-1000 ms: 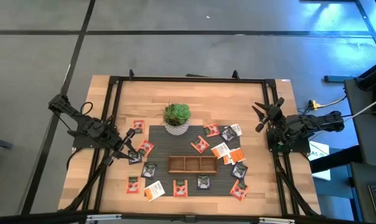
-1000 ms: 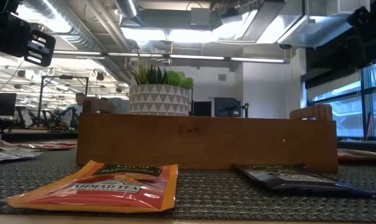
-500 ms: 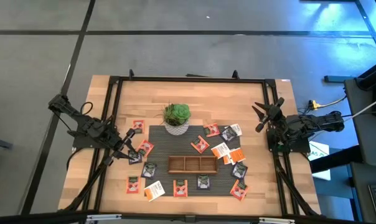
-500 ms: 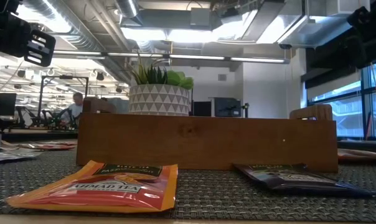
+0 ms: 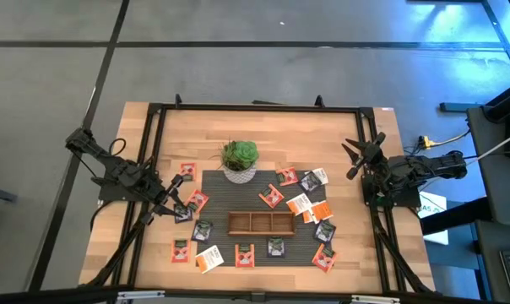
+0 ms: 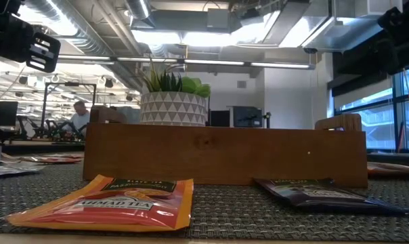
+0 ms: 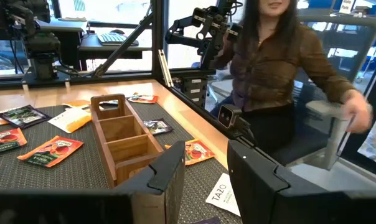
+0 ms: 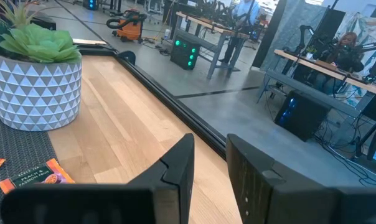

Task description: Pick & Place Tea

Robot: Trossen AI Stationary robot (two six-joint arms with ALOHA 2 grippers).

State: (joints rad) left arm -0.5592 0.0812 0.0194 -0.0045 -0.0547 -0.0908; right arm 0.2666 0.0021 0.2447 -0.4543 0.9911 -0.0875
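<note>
Several small tea sachets, orange-red, dark and white with orange, lie flat on a dark mat around the wooden tray. In the low view an orange sachet and a dark sachet lie in front of the tray. My left gripper hovers over the mat's left edge near a few sachets, its fingers a narrow gap apart. My right gripper waits by the table's right edge, also slightly open, and touches nothing.
A potted plant in a white patterned pot stands on the mat's far edge, behind the tray. A black frame runs round the table. A person sits beyond the table's edge in the left wrist view. Bare wood lies toward the far edge.
</note>
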